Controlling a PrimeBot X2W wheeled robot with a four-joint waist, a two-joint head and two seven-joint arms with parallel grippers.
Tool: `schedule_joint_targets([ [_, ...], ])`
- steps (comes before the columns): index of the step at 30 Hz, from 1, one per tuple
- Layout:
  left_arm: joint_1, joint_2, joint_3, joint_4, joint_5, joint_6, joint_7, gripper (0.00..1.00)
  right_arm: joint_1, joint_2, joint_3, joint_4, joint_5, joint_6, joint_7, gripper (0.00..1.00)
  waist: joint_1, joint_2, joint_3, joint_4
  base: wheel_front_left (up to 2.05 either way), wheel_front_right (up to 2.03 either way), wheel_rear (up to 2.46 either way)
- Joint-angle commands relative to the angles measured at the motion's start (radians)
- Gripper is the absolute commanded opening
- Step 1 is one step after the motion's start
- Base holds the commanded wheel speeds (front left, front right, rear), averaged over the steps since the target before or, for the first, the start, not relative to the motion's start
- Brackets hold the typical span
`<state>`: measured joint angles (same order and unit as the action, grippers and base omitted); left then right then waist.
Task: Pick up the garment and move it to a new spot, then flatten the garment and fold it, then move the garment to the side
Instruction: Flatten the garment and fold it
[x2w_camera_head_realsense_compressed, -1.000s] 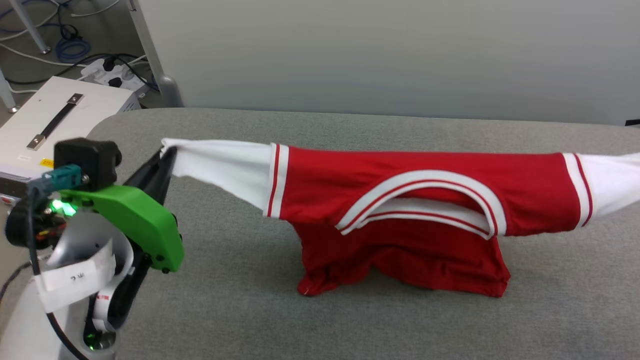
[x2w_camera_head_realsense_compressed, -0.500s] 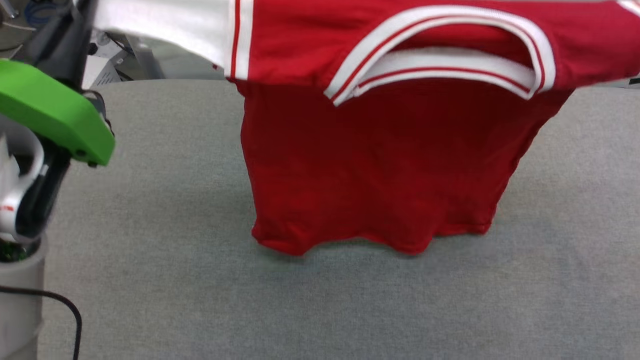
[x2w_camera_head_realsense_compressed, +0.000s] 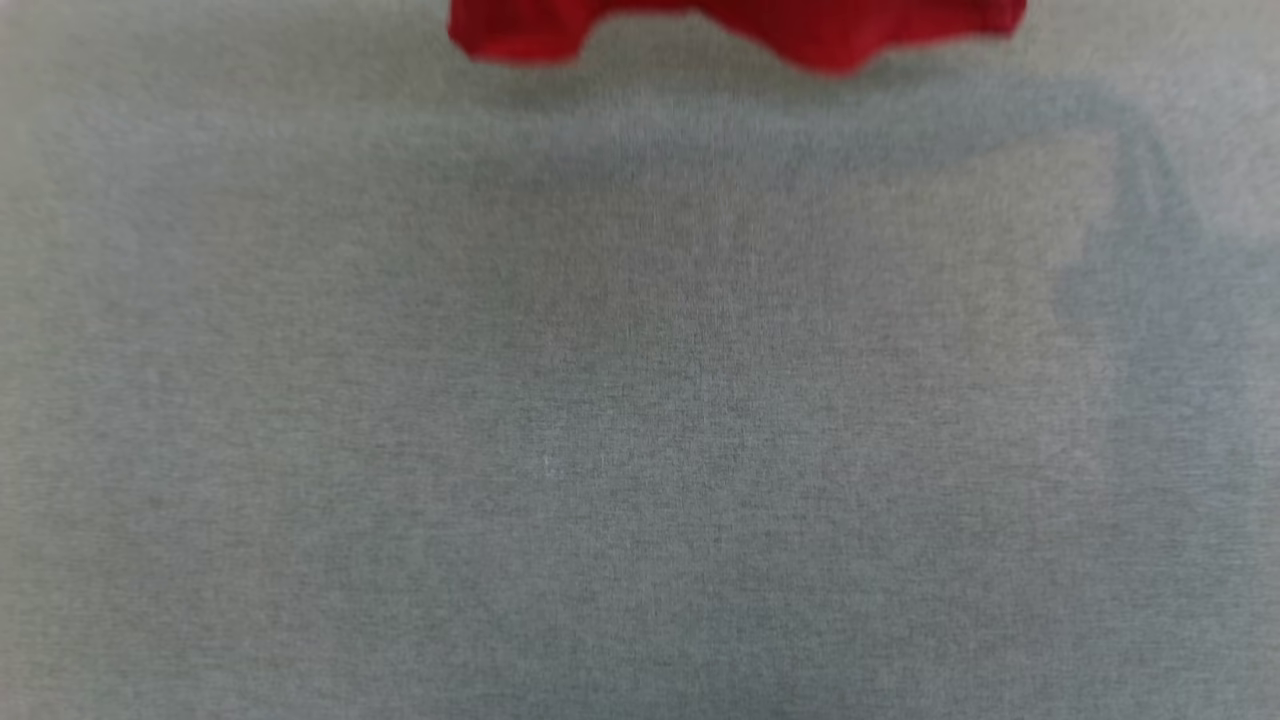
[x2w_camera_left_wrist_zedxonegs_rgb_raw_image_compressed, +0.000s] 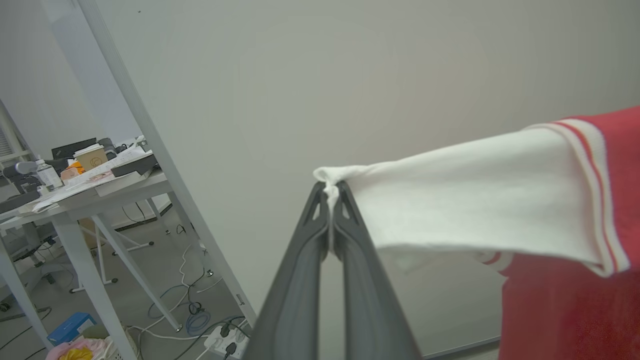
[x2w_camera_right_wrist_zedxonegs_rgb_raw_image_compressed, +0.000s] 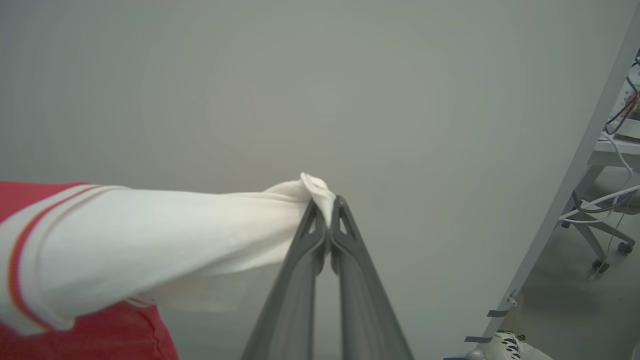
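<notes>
The left gripper (x2w_camera_left_wrist_zedxonegs_rgb_raw_image_compressed: 330, 189) is pinched tight on the tip of the white left sleeve (x2w_camera_left_wrist_zedxonegs_rgb_raw_image_compressed: 465, 200). A bit of cloth is bunched between its two dark fingers. The right gripper (x2w_camera_right_wrist_zedxonegs_rgb_raw_image_compressed: 326, 204) is pinched tight on the tip of the white right sleeve (x2w_camera_right_wrist_zedxonegs_rgb_raw_image_compressed: 175, 235) in the same way. The garment (x2w_camera_left_wrist_zedxonegs_rgb_raw_image_compressed: 575, 300) hangs in the air between them, stretched from sleeve to sleeve. In the head view its red bottom edge (x2w_camera_head_realsense_compressed: 800, 35) shows at the very top, above the grey table (x2w_camera_head_realsense_compressed: 640, 420). It is too blurry to tell if the edge touches the table.

The step in hand looks like carrying the shirt to a new spot and laying it flat. To do this well, both grippers should stay the same way apart, so the shirt does not sag. They should go down slowly and together. The bottom edge should touch the table first. Then the arms should draw the shirt along so it rolls out smooth, with no bumps. The pinches are small, so a hard tug could let a sleeve slip out.
</notes>
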<state>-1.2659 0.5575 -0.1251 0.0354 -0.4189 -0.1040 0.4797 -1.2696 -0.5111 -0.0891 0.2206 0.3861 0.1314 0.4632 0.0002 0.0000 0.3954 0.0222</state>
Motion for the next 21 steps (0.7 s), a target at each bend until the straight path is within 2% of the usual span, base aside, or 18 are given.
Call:
schedule_joint_targets([
  [1, -0.054, 0.006, -0.013, 0.034, 0.012, -0.006, -0.013, 0.0, -0.045, 0.006, 0.008, 0.032, -0.022, -0.001, -0.023, 0.0, -0.0002, 0.0, 0.137, -0.021, 0.0, 0.0, 0.0],
  [6, -0.239, -0.015, -0.076, 0.177, 0.04, -0.018, -0.081, 0.0, -0.206, 0.032, 0.047, 0.171, -0.087, -0.001, -0.09, 0.0, -0.0002, 0.0, 0.225, -0.03, 0.0, 0.0, 0.0],
  [12, -0.382, -0.047, -0.099, 0.351, 0.073, -0.02, -0.225, 0.0, -0.346, 0.072, 0.014, 0.32, -0.159, -0.001, -0.222, 0.0, -0.0002, 0.0, 0.284, -0.035, 0.0, 0.0, 0.0],
  [16, -0.391, -0.064, -0.117, 0.454, 0.079, -0.021, -0.316, 0.0, -0.353, 0.105, 0.017, 0.396, -0.175, -0.001, -0.291, 0.0, -0.0002, 0.0, 0.291, -0.036, 0.0, 0.0, 0.0],
  [21, -0.305, -0.09, -0.137, 0.543, 0.056, -0.023, -0.403, 0.0, -0.28, 0.128, 0.068, 0.466, -0.147, -0.001, -0.329, 0.0, -0.0002, 0.0, 0.272, -0.029, 0.0, 0.0, 0.0],
])
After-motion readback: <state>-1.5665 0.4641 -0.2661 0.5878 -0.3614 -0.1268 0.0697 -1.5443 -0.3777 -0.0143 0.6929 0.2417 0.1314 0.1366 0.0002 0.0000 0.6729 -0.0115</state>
